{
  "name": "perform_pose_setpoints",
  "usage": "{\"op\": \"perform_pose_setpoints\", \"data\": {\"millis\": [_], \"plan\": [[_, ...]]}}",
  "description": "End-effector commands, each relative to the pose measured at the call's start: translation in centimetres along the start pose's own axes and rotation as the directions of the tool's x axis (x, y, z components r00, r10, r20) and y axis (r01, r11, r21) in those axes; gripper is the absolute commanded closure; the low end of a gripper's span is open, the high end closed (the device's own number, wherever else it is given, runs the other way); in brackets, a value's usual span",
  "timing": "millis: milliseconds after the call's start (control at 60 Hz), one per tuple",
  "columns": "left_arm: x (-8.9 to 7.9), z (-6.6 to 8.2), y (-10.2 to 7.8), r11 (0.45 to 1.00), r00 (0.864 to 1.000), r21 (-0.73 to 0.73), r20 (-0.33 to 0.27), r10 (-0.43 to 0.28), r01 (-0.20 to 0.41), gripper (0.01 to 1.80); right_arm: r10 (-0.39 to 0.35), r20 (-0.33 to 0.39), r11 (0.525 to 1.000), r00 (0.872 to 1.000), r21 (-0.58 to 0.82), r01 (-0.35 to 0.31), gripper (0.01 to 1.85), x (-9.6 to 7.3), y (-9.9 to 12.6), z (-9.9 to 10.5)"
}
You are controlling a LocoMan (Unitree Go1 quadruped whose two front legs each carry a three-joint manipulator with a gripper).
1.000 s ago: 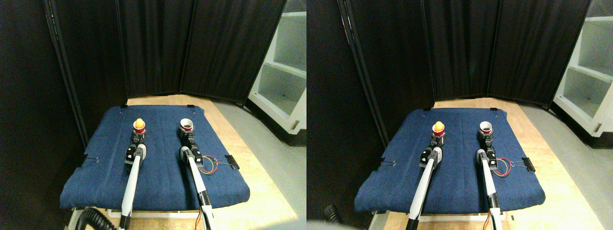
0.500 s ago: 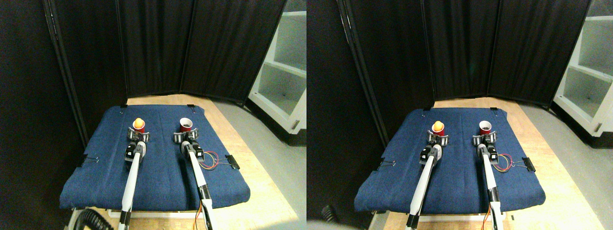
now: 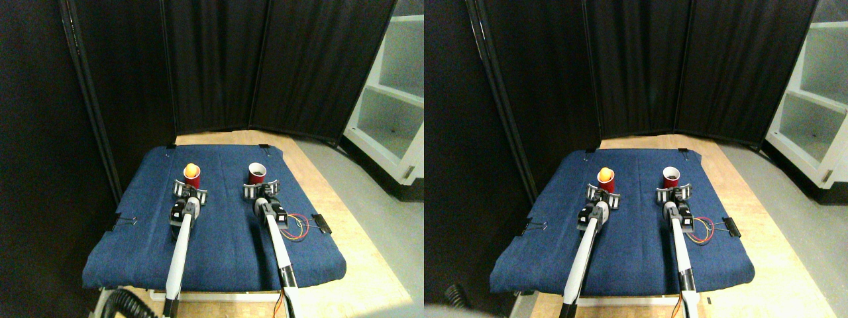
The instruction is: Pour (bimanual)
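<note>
Two red cups stand upright on the blue cloth [image 3: 218, 245]. An orange ball sits in the mouth of the left cup [image 3: 192, 176]. The right cup [image 3: 257, 173] shows a dark, empty inside. Just in front of the left cup, my left gripper [image 3: 190, 192] stands open with its jaws spread wide and clear of the cup. In the same way my right gripper [image 3: 260, 191] is open just short of the right cup, not touching it.
The cloth covers a low wooden platform [image 3: 358, 265]. Black binder clips [image 3: 322, 223] pin the cloth at its edges, and coloured wires [image 3: 295, 227] loop beside my right arm. Black curtains [image 3: 265, 66] close off the back. A white shelf unit [image 3: 391, 99] stands at the right.
Both grippers have opened and let go of the cups, then drawn back toward me. The cups stay standing where they were.
</note>
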Motion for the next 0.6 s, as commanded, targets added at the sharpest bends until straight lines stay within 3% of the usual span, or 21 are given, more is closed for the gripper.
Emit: {"op": "perform_pose_setpoints", "data": {"millis": [17,317,483,600], "plan": [[-0.7,0.1,-1.1,0.998,0.998,0.024,0.002,-0.064,0.064,0.24,0.068,-0.003,0.998,0.998,-0.020,-0.068,0.22,-0.7,1.4,0.0],[-2.6,0.5,-1.5,0.992,0.993,-0.032,0.011,-0.118,0.118,0.43,0.114,0.028,0.993,0.993,0.006,-0.114,0.26,-1.8,1.7,0.6],[-4.0,0.4,-1.0,0.987,0.990,-0.070,0.016,-0.142,0.143,0.38,0.131,0.088,0.991,0.987,-0.008,-0.131,0.24,-3.0,1.0,0.8],[-5.1,-0.1,-0.6,0.987,0.986,-0.041,0.052,-0.156,0.158,0.33,0.154,0.135,0.988,0.979,-0.026,-0.151,0.35,-3.9,0.3,0.8]]}}
